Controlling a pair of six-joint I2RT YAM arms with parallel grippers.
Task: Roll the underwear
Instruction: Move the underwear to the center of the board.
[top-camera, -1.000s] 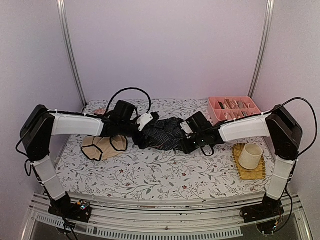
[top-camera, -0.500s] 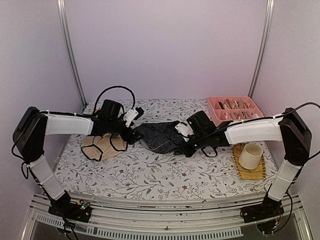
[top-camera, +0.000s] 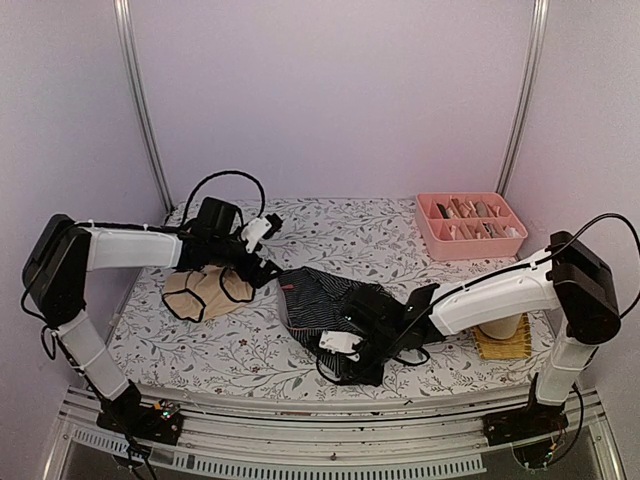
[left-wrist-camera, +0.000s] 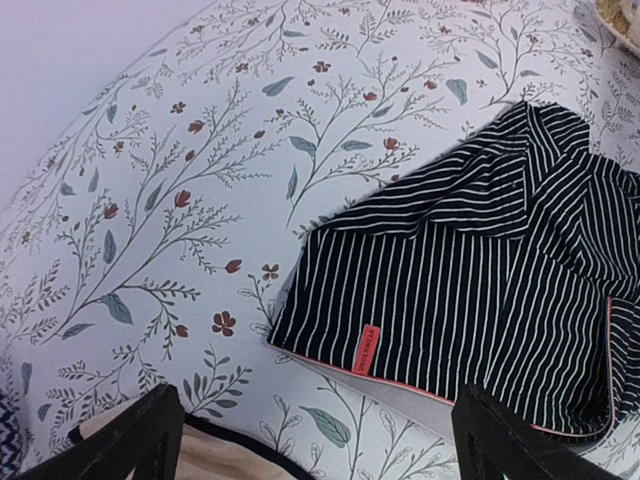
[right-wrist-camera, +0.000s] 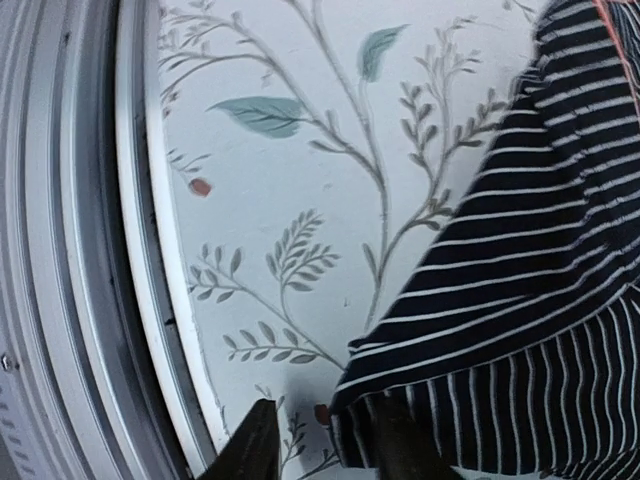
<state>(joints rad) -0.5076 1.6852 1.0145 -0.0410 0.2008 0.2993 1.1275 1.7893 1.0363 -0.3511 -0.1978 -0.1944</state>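
The navy striped underwear (top-camera: 318, 300) lies spread in the middle of the table, its near corner drawn towards the front edge. My right gripper (top-camera: 342, 352) sits low at that corner. In the right wrist view its fingers (right-wrist-camera: 255, 445) stand a little apart, with the striped corner (right-wrist-camera: 480, 330) against the right finger and bare table showing beside the left one. The beige underwear (top-camera: 205, 292) with black edging lies at the left. My left gripper (top-camera: 262, 262) hovers wide open and empty between the two, over the beige edge (left-wrist-camera: 205, 462), with the navy underwear (left-wrist-camera: 480, 280) ahead.
A pink divided tray (top-camera: 468, 222) with small items stands at the back right. A cream cup (top-camera: 500, 325) on a yellow mat (top-camera: 500, 347) sits behind my right forearm. The metal rail of the table's front edge (right-wrist-camera: 90, 250) runs close beside my right gripper.
My right gripper shut on the navy underwear, pulled it towards the front edge and has partly opened. My left gripper drew back to the left, off the navy cloth.
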